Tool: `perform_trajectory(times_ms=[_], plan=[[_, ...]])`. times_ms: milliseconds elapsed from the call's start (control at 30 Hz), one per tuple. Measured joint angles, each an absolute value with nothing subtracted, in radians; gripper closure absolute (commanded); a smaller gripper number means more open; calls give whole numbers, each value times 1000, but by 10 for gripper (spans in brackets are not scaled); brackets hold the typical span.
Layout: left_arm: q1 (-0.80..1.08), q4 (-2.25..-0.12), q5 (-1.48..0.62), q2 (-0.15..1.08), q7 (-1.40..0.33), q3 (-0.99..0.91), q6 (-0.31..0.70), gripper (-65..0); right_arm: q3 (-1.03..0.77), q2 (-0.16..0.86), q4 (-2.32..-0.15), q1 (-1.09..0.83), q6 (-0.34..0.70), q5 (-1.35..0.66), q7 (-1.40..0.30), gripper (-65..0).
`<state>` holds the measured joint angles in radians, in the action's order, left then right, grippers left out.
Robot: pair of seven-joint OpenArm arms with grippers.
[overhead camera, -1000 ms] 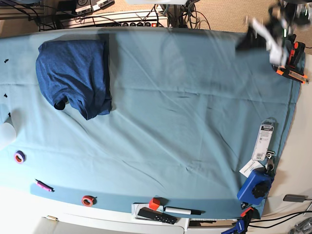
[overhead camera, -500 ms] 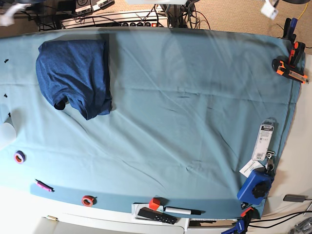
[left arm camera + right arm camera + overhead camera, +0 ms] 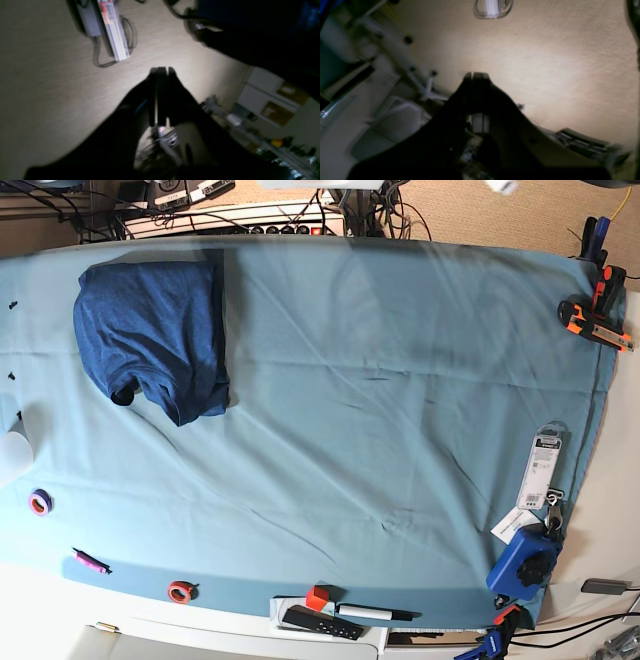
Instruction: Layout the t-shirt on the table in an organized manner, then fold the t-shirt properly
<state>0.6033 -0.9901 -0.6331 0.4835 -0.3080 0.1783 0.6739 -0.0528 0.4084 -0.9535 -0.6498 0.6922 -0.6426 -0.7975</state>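
The t-shirt [image 3: 150, 330], dark heathered blue, lies folded into a rough wrinkly bundle at the far left of the table [image 3: 400, 430], which is covered by a light teal cloth. Neither gripper shows in the base view; only a small white blurred bit [image 3: 497, 185] shows at the top edge. In the left wrist view my left gripper [image 3: 161, 69] is shut and empty, pointing at beige floor. In the right wrist view my right gripper [image 3: 475, 74] is shut and empty, also over floor. The t-shirt and table do not show in the wrist views.
Orange-black clamps [image 3: 595, 320] sit at the right rim. A packaged item [image 3: 543, 470], a blue device [image 3: 525, 565], a remote [image 3: 320, 622], a marker [image 3: 375, 613], a red cube [image 3: 317, 597], tape rolls [image 3: 40, 502] [image 3: 181, 591] and a pink pen [image 3: 90, 561] lie along the edges.
The arm seen blurred at the base view's upper right corner has swung sideways and out of view. The t-shirt has not moved.
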Motion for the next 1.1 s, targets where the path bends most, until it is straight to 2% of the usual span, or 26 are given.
perform_trajectory(times_ms=[100,233,333,467,600,867,1100], plan=[[515,-894,-480,403,-192,239,517,0,32,356,-807,-563,690,-497,-532,0],[410,-815,-329,307,-96,290,267,0,131,255,-617,-440,465,-408,-285,0],[353,-764,-277,258,-96,312,121,0,160,179,-511,-353,308,-412,-233,0],[292,-706,-273,239,-95,313,77,0,160,100,-443,-270,210,-446,-236,0],[234,-653,-274,250,-91,311,19,0,129,78,-440,-209,100,-447,-237,0],[218,-632,-274,243,-75,308,26,0,-82,76,-442,-172,97,-447,-236,0],[218,-633,-274,244,-58,308,22,0,-111,94,-485,-164,102,-453,-266,0]])
